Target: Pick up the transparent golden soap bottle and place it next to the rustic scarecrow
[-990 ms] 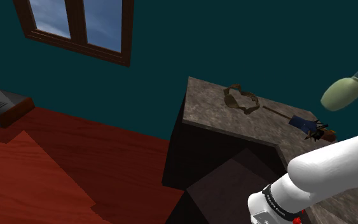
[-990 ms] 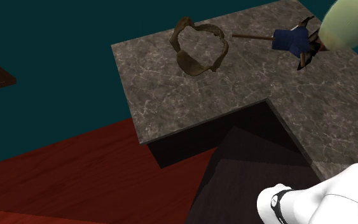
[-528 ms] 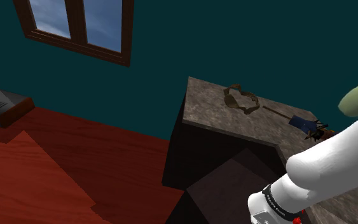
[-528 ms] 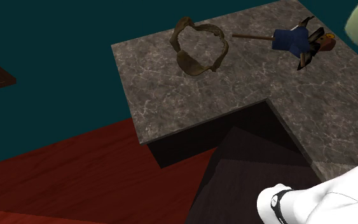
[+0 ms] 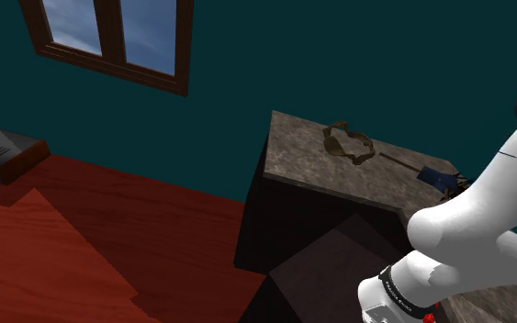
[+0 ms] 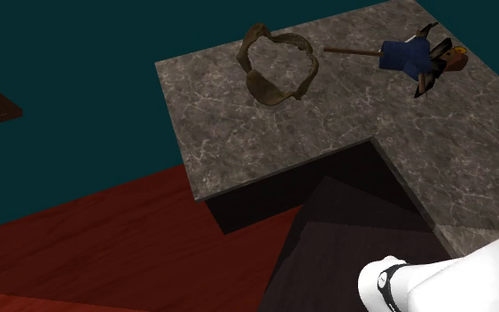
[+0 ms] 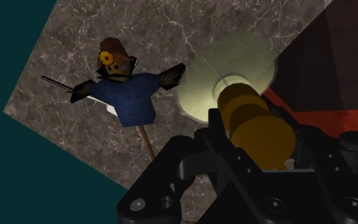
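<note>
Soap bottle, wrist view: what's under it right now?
Marbled countertop, with the scarecrow lying flat beside the soap bottle, not beneath it. The patch directly below the bottle's pale body is covered.

Gripper (image 7: 254, 137) seemingly round bottle (image 7: 231, 70) (arm (image 5: 486, 202) aloft)

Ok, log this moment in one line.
stage: carry | gripper: shut on soap bottle | position: over counter, near scarecrow | placed: not yet
</note>
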Motion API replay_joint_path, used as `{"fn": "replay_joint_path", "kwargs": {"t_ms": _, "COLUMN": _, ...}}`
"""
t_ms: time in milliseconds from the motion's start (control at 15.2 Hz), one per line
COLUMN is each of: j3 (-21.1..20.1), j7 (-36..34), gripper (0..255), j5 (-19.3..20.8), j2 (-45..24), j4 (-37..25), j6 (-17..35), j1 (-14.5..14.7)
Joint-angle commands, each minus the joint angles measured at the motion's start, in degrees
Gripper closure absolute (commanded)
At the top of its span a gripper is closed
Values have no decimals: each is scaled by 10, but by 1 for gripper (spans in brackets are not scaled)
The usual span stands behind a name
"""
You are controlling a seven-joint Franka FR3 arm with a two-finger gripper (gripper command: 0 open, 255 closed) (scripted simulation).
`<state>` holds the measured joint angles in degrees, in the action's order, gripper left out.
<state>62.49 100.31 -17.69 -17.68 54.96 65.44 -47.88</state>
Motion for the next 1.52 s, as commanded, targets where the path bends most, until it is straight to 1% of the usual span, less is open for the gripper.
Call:
{"fn": "replay_joint_path", "kwargs": {"t_ms": 0, "j3": 7, "j7": -4, "gripper": 255, "j5": 22, "j2": 19, "j4": 42, "j6": 28, "j1": 31}}
{"fn": "replay_joint_path", "kwargs": {"t_ms": 198, "j3": 14, "j7": -18, "gripper": 255, "j5": 59, "j2": 54, "j4": 105, "j6": 70, "j1": 79}}
{"fn": "replay_joint_path", "kwargs": {"t_ms": 330, "j3": 16, "j7": -29, "gripper": 255, "j5": 81, "j2": 76, "j4": 142, "j6": 95, "j1": 105}}
{"fn": "replay_joint_path", "kwargs": {"t_ms": 462, "j3": 16, "j7": -41, "gripper": 255, "j5": 101, "j2": 97, "j4": 175, "j6": 118, "j1": 127}}
{"fn": "replay_joint_path", "kwargs": {"t_ms": 660, "j3": 13, "j7": -58, "gripper": 255, "j5": 130, "j2": 127, "j4": 221, "j6": 150, "j1": 152}}
{"fn": "replay_joint_path", "kwargs": {"t_ms": 990, "j3": 3, "j7": -84, "gripper": 255, "j5": 169, "j2": 169, "j4": 287, "j6": 198, "j1": 177}}
{"fn": "replay_joint_path", "kwargs": {"t_ms": 1452, "j3": -12, "j7": -111, "gripper": 255, "j5": 206, "j2": 210, "j4": 366, "j6": 257, "j1": 189}}
